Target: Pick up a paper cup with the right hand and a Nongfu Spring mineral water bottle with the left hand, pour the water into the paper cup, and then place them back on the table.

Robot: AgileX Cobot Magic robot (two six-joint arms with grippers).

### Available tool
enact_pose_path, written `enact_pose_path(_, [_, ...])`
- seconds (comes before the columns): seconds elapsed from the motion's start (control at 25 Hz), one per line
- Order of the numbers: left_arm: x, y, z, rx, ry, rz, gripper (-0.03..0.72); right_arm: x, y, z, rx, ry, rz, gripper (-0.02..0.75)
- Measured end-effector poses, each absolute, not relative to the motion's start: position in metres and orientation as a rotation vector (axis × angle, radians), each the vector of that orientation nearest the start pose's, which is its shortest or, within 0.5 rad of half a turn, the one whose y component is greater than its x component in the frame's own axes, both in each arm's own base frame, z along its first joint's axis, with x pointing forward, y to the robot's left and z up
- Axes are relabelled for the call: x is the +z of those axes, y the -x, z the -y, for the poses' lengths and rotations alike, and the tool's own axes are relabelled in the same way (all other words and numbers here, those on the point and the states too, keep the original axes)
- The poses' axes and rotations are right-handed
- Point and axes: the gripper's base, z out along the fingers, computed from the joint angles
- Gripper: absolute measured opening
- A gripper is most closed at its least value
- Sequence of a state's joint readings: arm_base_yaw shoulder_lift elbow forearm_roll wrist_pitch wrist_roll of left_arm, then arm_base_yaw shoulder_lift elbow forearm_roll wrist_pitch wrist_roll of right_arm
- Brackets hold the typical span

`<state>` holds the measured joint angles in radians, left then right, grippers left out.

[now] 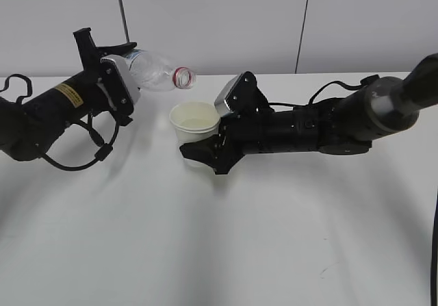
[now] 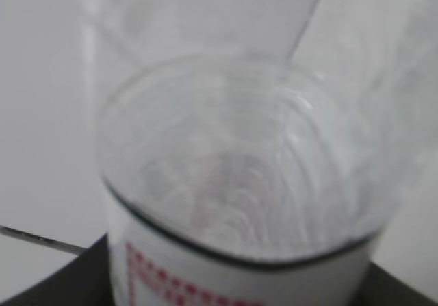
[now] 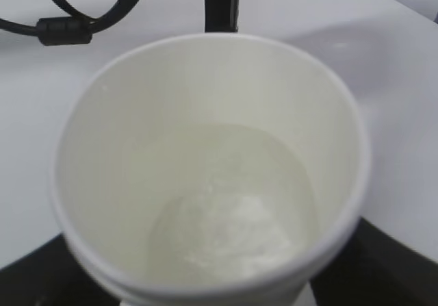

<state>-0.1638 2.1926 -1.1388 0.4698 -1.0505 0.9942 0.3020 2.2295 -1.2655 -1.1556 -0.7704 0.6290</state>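
My left gripper [image 1: 109,54] is shut on the Nongfu Spring mineral water bottle [image 1: 159,70], held lying nearly level above the table with its red neck ring [image 1: 182,77] just up and left of the cup's rim. The left wrist view is filled by the clear bottle [image 2: 239,148] and its white label with red dots [image 2: 205,278]. My right gripper [image 1: 205,150] is shut on the paper cup [image 1: 196,122], held upright just above the white table [image 1: 205,237]. The right wrist view looks down into the cup [image 3: 205,176], which holds some water [image 3: 226,217].
The left arm's loose black cables [image 1: 82,148] hang to the table at the left and show in the right wrist view [image 3: 68,25]. A grey panelled wall [image 1: 219,18] stands behind the table's far edge.
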Motion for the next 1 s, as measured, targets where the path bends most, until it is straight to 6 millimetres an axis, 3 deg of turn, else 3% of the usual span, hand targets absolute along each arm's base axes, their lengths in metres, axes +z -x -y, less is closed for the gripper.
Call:
enact_pose_path(0.68, [0.132,-0.433,0.107,0.156,-0.755,-1.430,0.373,0.115,-0.417,-0.179,0.536,0.936,-1.695,0.522])
enact_pose_path(0.84, [0.127,-0.434,0.104,0.070,-0.655,-1.533,0.372,0.114,-0.424,-0.166,0.482,0.897,-1.709,0.522])
enact_pose_path(1.0, [0.127,-0.434,0.104,0.004,-0.581,-1.564,0.372,0.115,-0.435,-0.139,0.437,0.822,-1.731,0.522])
